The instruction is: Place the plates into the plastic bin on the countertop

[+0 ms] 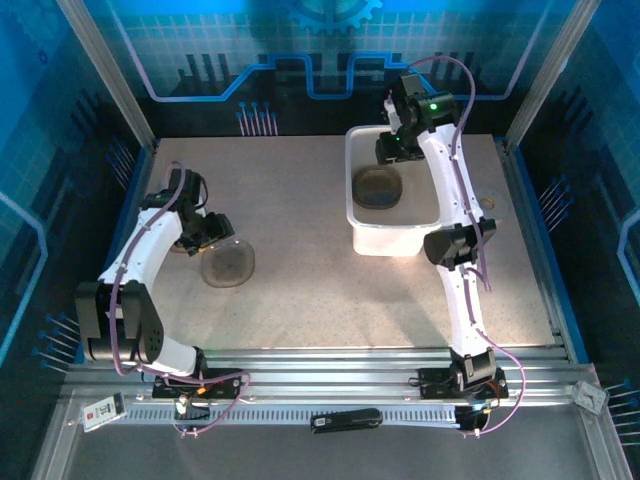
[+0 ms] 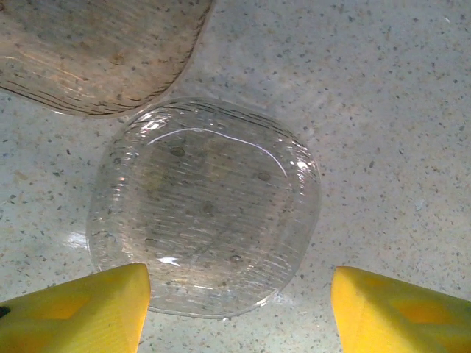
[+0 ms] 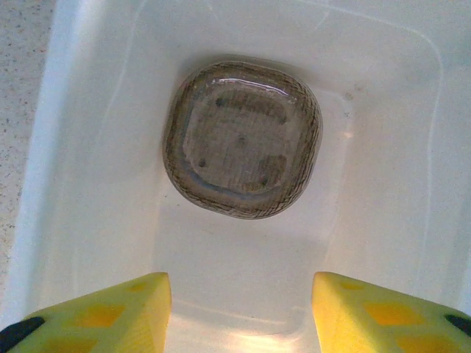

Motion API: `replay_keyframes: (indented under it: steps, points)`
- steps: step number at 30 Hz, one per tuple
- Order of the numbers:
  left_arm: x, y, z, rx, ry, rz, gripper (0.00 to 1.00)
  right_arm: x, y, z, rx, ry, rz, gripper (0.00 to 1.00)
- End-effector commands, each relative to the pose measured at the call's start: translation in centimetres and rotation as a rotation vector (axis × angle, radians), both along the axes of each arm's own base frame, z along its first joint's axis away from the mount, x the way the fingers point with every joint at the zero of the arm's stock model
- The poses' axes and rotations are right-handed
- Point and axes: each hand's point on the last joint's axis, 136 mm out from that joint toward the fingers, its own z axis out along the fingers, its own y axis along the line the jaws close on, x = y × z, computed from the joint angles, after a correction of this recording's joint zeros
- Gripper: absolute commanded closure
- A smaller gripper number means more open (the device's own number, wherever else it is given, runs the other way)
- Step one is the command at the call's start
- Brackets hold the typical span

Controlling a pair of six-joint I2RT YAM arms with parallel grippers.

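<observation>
A clear rounded-square plate (image 2: 202, 209) lies flat on the countertop (image 2: 383, 110), and its near edge reaches between the yellow fingertips of my open left gripper (image 2: 239, 309), which hovers above it. A smoky brown plate (image 2: 96, 51) lies just beyond, touching or slightly overlapping the clear one. From above, the left gripper (image 1: 205, 233) is beside the brown plate (image 1: 228, 266). The white plastic bin (image 1: 425, 215) stands at the back right with brown plates (image 1: 378, 188) on its floor. My right gripper (image 1: 395, 147) hangs open over the bin's far end. In its wrist view the plates (image 3: 243, 140) lie beyond the open gripper (image 3: 241, 312).
A small round disc (image 1: 488, 203) lies on the countertop (image 1: 330, 280) right of the bin, close to the right arm. Blue walls and metal rails frame the surface. Bare countertop stretches between the left plates and the bin.
</observation>
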Motion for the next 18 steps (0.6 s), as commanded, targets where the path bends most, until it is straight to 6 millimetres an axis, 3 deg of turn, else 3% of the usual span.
replay_keyframes:
  steps: [1, 9, 18]
  points:
    - [-0.7, 0.6, -0.5, 0.004, 0.007, 0.001, 0.33, -1.5, 0.9, 1.4, -0.022, -0.011, 0.036, 0.45]
    - [-2.0, 2.0, -1.9, 0.037, 0.03, 0.001, 0.33, -2.9, 0.8, 2.9, -0.043, -0.027, 0.069, 0.45]
    - [-2.1, 3.3, -3.6, 0.065, 0.064, -0.048, 0.34, -3.2, 1.5, 3.4, -0.069, -0.054, 0.109, 0.45]
